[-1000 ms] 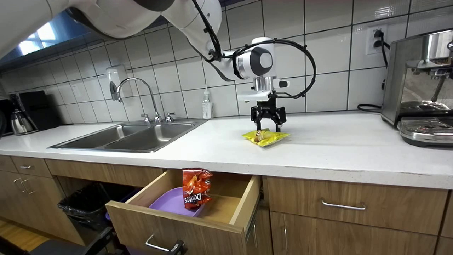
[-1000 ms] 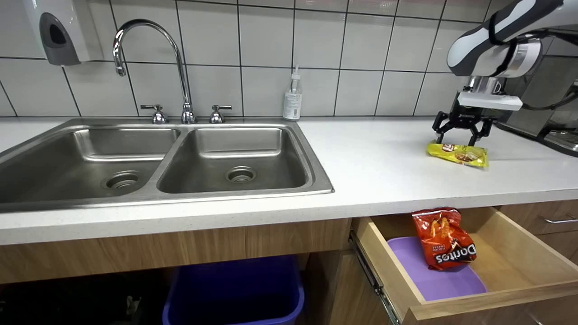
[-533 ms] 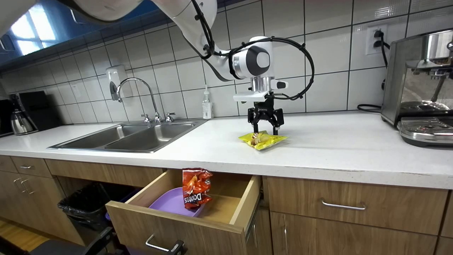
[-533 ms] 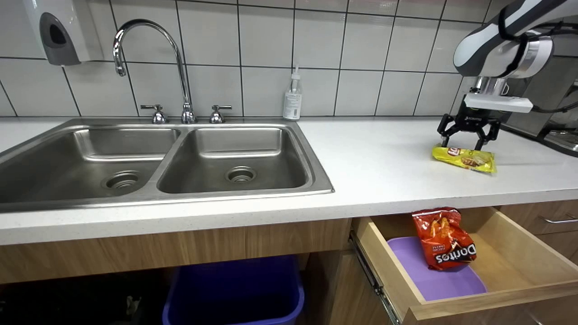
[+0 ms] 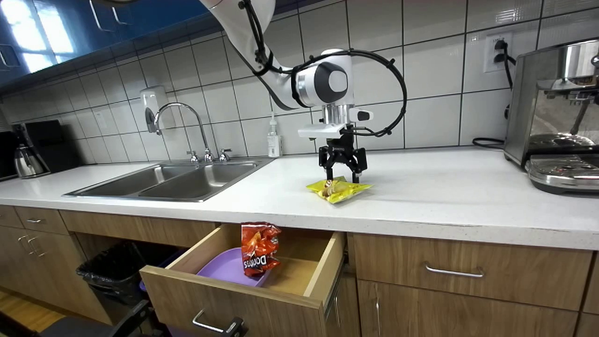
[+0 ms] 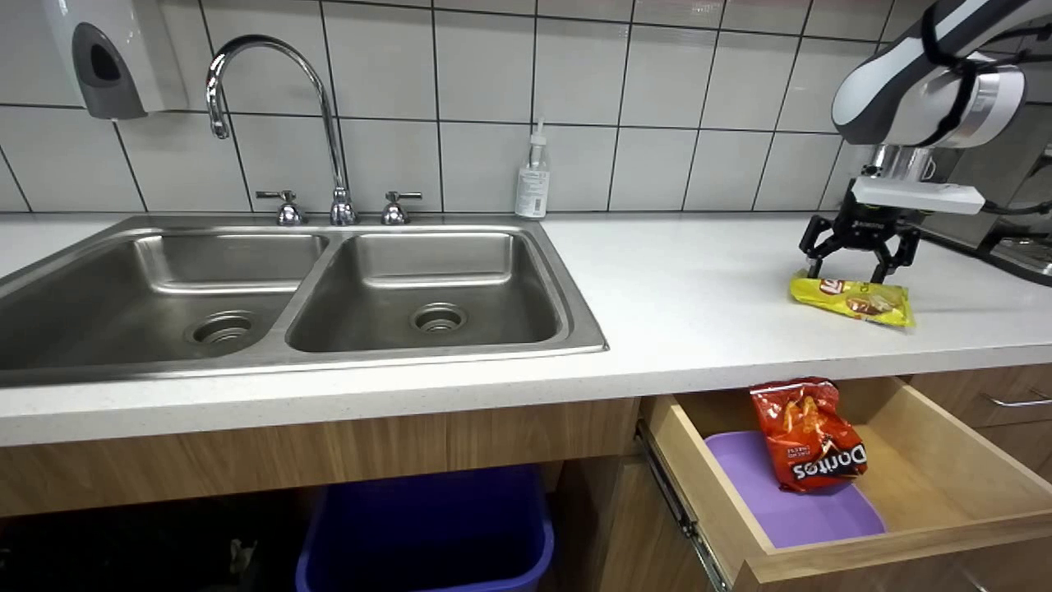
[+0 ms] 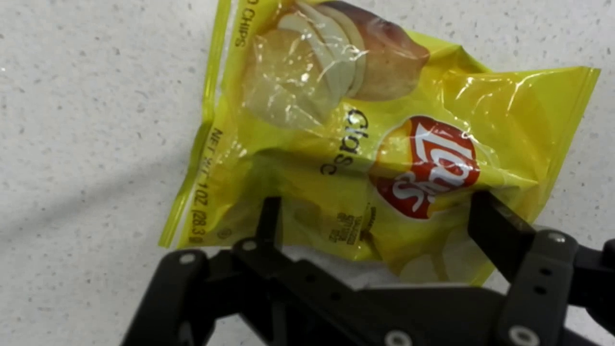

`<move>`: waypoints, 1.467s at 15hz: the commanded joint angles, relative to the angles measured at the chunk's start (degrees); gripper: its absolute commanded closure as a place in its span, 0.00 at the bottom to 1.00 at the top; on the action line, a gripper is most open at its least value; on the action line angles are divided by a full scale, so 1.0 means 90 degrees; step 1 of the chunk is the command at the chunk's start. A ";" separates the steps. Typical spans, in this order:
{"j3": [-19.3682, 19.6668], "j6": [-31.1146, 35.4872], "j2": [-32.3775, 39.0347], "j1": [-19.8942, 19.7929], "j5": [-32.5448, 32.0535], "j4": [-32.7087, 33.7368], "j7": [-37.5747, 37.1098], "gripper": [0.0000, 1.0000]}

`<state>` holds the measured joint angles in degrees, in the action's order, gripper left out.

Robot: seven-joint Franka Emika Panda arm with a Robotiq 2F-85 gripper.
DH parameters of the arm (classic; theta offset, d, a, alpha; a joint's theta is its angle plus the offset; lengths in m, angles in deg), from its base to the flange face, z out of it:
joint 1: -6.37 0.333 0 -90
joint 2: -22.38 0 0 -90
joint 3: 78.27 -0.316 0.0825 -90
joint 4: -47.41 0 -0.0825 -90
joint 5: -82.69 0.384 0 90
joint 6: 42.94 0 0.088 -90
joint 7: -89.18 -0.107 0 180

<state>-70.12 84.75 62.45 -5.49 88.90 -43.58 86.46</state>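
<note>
A yellow Lay's chip bag (image 5: 339, 192) lies on the white counter, also seen in an exterior view (image 6: 855, 302). It fills much of the wrist view (image 7: 298, 115). My gripper (image 5: 342, 179) points down with its fingers spread wide, as an exterior view (image 6: 847, 277) also shows. In the wrist view both fingertips (image 7: 377, 196) are over the bag's near part and appear to press on its top; nothing is clamped between them. A red Doritos bag (image 5: 259, 248) leans in the open drawer (image 5: 229, 299) on a purple tray (image 6: 809, 522).
A double steel sink (image 5: 202, 180) is set in the counter (image 5: 421, 206). A clear pump bottle (image 6: 532, 179) stands by the wall. An espresso machine (image 5: 561, 117) is at the counter's end. A black-lined bin (image 5: 117, 267) and a blue bin (image 6: 427, 526) stand below.
My gripper and the yellow bag have moved together across the counter toward its front edge, the bag sliding under the fingertips. The fingers stay spread. The drawer and the red bag have not moved.
</note>
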 commanded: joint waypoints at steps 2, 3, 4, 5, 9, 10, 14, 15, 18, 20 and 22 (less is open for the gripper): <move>-0.0003 0.0416 -0.0661 0.0169 -0.0103 -0.1040 -0.0104 0.00; -0.0004 0.0485 -0.0744 0.0201 -0.0100 -0.1191 -0.0118 0.00; -0.0006 0.0561 -0.0822 0.0229 -0.0095 -0.1337 -0.0132 0.00; -0.0005 0.0622 -0.0900 0.0261 -0.0096 -0.1475 -0.0152 0.00; -0.0001 0.0887 -0.1234 0.0364 -0.0086 -0.2048 -0.0222 0.00; 0.0007 0.0968 -0.1327 0.0396 -0.0094 -0.2211 -0.0256 0.00; 0.0035 0.1274 -0.1702 0.0488 -0.0116 -0.2846 -0.0371 0.00; 0.0051 0.1334 -0.1802 0.0509 -0.0136 -0.3001 -0.0399 0.00; 0.0091 0.1505 -0.2027 0.0560 -0.0187 -0.3404 -0.0510 0.00; 0.0121 0.1602 -0.2170 0.0583 -0.0230 -0.3640 -0.0604 0.00; 0.0154 0.1713 -0.2306 0.0614 -0.0276 -0.3871 -0.0715 0.00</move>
<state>-69.73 98.13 45.52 -1.10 88.28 -73.30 83.07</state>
